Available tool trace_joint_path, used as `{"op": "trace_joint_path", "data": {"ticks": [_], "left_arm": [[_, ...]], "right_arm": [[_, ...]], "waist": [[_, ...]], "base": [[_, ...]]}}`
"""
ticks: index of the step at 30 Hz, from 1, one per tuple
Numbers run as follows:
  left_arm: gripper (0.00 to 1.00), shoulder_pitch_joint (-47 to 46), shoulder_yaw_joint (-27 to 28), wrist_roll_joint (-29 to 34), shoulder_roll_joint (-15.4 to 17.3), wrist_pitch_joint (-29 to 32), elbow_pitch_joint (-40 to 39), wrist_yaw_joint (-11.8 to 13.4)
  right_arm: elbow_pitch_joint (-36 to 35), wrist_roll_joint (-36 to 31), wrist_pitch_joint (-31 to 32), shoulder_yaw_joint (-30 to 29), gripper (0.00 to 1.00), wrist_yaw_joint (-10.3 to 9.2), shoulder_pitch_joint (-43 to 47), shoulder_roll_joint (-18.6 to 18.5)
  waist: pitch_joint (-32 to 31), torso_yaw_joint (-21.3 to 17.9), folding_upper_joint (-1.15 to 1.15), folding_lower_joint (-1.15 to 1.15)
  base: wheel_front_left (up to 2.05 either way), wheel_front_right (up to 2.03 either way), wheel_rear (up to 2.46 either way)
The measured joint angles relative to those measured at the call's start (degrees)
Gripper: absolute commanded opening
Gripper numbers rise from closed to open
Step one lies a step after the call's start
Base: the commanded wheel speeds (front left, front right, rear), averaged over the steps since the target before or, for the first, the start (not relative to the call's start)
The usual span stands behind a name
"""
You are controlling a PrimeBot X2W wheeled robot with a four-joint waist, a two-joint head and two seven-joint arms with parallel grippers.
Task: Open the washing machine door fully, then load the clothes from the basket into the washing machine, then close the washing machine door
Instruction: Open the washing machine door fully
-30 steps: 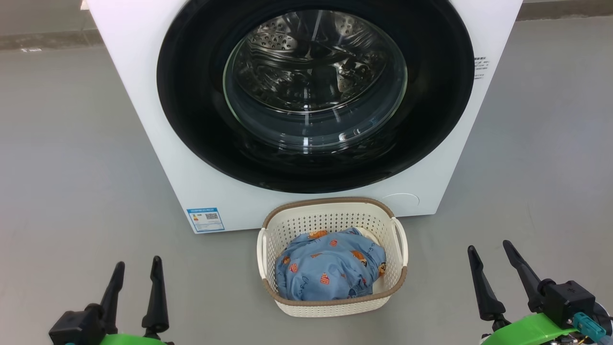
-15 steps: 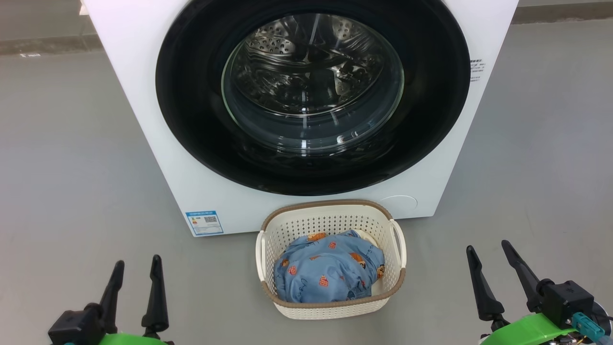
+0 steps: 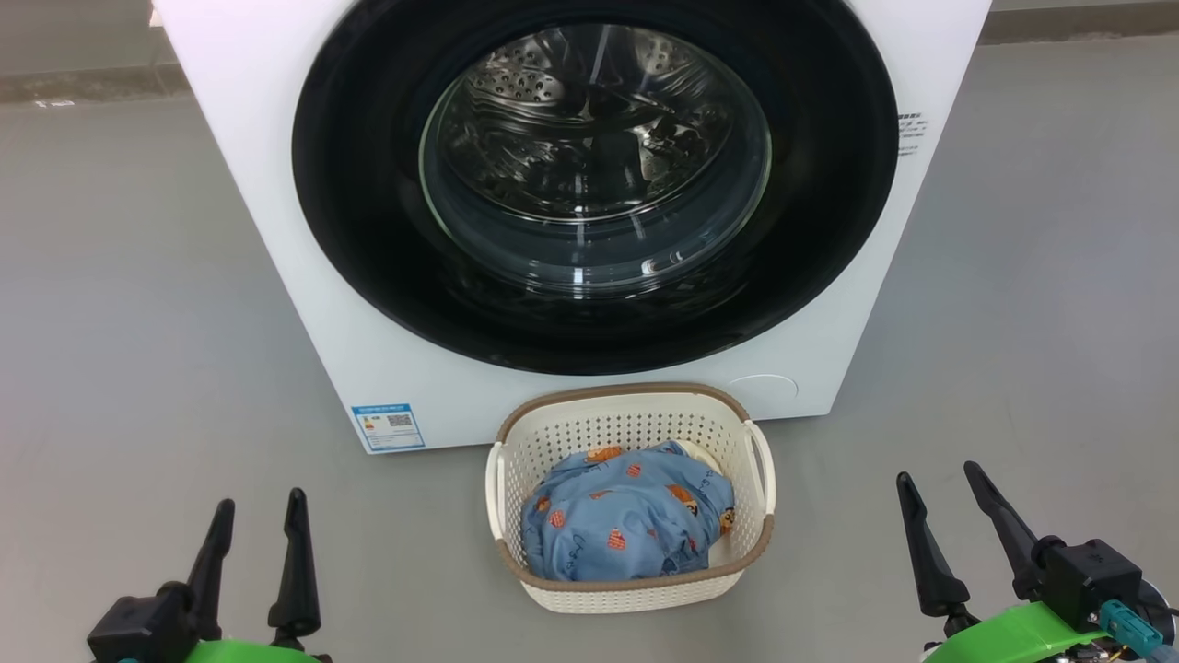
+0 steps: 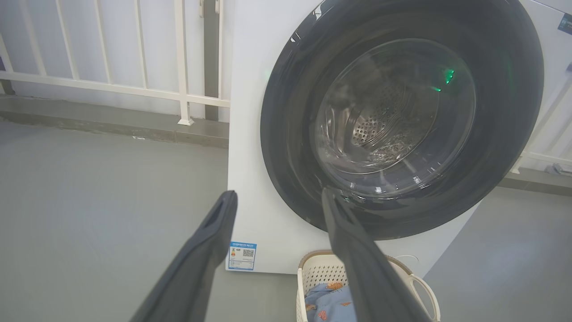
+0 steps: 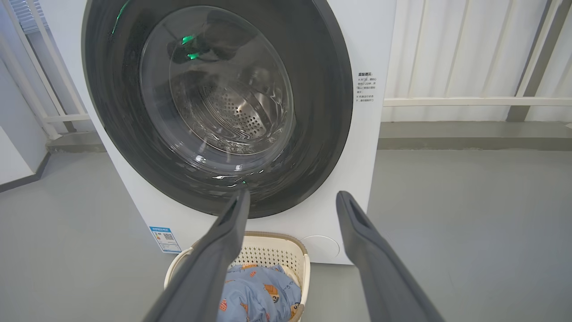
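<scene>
The white washing machine (image 3: 304,304) stands ahead on the floor. Its round black-ringed door (image 3: 368,212) lies flush against the front, shut, with the steel drum visible through the glass. Right in front of it sits the cream basket (image 3: 636,419) holding light blue clothes (image 3: 626,525) printed with orange bears. My left gripper (image 3: 260,514) is open at the lower left, well short of the machine. My right gripper (image 3: 938,477) is open at the lower right, beside the basket and apart from it. The door (image 4: 290,134) and door (image 5: 326,112) fill both wrist views beyond open fingers.
Grey floor (image 3: 138,322) spreads on both sides of the machine. A white railing (image 4: 134,89) runs along a raised kerb behind the machine, and white slatted panels (image 5: 469,58) stand behind it on the right. A blue label (image 3: 388,426) marks the machine's lower left front.
The head view has shifted slightly, so machine and basket sit a little further left in the picture. Both grippers stay open and have moved a little sideways.
</scene>
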Motion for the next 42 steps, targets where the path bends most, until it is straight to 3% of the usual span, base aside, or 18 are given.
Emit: {"op": "trace_joint_path", "data": {"ticks": [27, 42], "left_arm": [[1.00, -0.1, 0.5, -1.2, 0.1, 0.0, -0.8, -0.1], [1.00, -0.2, 0.5, -1.2, 0.1, 0.0, -0.6, -0.1]], "right_arm": [[0.0, 0.0, 0.0, 0.0, 1.00, 0.01, 0.0, 0.0], [0.0, 0.0, 0.0, 0.0, 1.00, 0.00, 0.0, 0.0]], "waist": [[0.4, -0.1, 0.00, 0.00], [0.5, -0.3, 0.00, -0.01]], "base": [[1.09, 1.09, -2.18], [0.25, 0.25, -0.49]]}}
